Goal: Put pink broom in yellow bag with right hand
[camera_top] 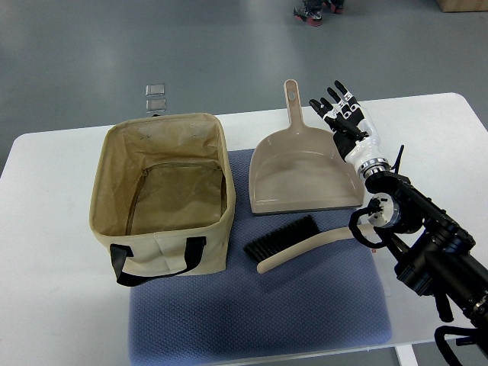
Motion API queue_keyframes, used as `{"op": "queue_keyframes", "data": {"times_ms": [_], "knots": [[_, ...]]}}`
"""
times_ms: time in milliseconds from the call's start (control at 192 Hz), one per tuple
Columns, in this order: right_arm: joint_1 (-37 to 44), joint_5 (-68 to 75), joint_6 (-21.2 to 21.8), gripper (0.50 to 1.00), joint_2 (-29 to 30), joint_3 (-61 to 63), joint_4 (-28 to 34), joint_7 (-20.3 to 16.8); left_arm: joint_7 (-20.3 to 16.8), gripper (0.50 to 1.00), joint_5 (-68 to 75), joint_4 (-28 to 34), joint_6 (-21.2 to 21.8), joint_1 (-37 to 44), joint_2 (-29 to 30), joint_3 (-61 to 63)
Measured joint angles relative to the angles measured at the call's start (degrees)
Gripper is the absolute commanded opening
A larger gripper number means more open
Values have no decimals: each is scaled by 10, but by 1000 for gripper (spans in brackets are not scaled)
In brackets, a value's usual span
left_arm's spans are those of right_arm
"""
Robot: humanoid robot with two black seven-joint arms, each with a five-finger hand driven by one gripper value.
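top view, the only one on offer. the right hand point(341, 107) is seen up at two o'clock, arm entering from the right edge, fingers spread and straight, nothing held. it is raised over the white table point(53, 305), just beyond the top right corner of the dustpan point(303, 174), and clear of the broom.

the broom point(297, 242), called pink in the task but looking pale beige here, is laid flat on the blue mat point(259, 313) just past centre toward four o'clock. its black bristles are turned toward the bag, and its curved handle is run out toward three o'clock, where the tip appears to be reached, or partly hidden, by the robot's forearm. that handle end is judged the likely grasp point, being nearest the right arm.

the dustpan is set directly above the broom at one o'clock, handle pointed to twelve, close to the bristles but apart from them.

the bag point(164, 194), more tan than yellow, is stood open-mouthed at nine o'clock, black straps hung over the near wall, so a drop from above is left unobstructed. two small clear objects point(156, 97) are noted at eleven o'clock beyond it.

no left arm is shown. the grasp is judged not yet begun.
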Motion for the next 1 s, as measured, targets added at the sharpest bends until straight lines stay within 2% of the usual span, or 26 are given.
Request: {"op": "queue_keyframes", "data": {"times_ms": [999], "knots": [[3, 0, -1, 932, -5, 3, 0, 0, 0, 1000, 1, -1, 2, 0, 0, 4]]}}
